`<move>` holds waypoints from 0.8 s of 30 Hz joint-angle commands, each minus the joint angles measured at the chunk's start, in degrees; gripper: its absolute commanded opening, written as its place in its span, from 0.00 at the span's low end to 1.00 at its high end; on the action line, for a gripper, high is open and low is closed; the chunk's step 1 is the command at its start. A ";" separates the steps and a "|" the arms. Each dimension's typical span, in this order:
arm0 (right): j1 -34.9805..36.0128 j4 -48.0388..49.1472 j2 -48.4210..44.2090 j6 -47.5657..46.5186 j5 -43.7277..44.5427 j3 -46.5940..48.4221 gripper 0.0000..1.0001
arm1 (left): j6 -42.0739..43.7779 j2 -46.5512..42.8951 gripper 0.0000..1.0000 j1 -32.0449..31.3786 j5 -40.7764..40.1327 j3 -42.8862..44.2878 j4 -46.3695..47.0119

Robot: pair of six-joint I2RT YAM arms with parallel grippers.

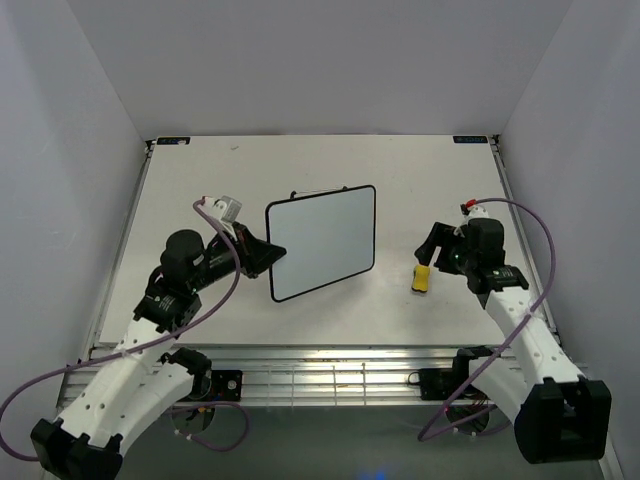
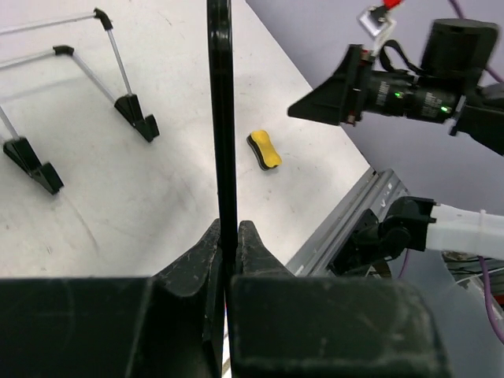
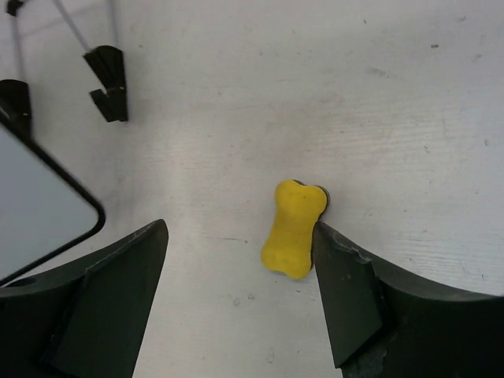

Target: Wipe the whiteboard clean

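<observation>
The whiteboard [image 1: 322, 241], white with a thin black frame, is held tilted above the table. My left gripper [image 1: 270, 254] is shut on its left edge; in the left wrist view the board shows edge-on as a black bar [image 2: 221, 118] between my fingers [image 2: 256, 252]. The yellow bone-shaped sponge [image 1: 422, 278] lies flat on the table. My right gripper [image 1: 432, 262] is open above it. In the right wrist view the sponge [image 3: 293, 228] lies between the jaws, against the right finger [image 3: 346, 291]. The board's corner [image 3: 47, 213] shows at left there.
The silver wire stand [image 2: 87, 102] stands behind the board, its top bar just visible in the top view [image 1: 325, 190]. Its feet show in the right wrist view [image 3: 106, 83]. A metal rail [image 1: 320, 370] runs along the table's near edge. White walls enclose the table.
</observation>
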 commanded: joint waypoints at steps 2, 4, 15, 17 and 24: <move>-0.20 -1.81 -8.94 -0.21 -5.79 -0.82 0.81 | 5.42 6.86 0.00 0.22 0.76 6.97 14.23; -0.11 -2.95 -11.07 -0.74 -6.85 -0.38 0.84 | 6.23 12.47 0.00 0.75 3.74 9.25 16.77; -0.11 -0.06 -20.74 -3.47 -29.62 2.44 0.87 | 6.76 19.44 0.00 9.61 27.20 11.83 30.23; -0.11 -1.19 -22.23 -3.20 -27.60 3.92 0.89 | 3.69 22.59 0.00 14.70 31.85 11.20 36.19; -0.20 0.47 -25.66 2.33 -29.00 3.32 0.89 | 2.37 35.61 0.00 18.24 39.09 16.29 42.79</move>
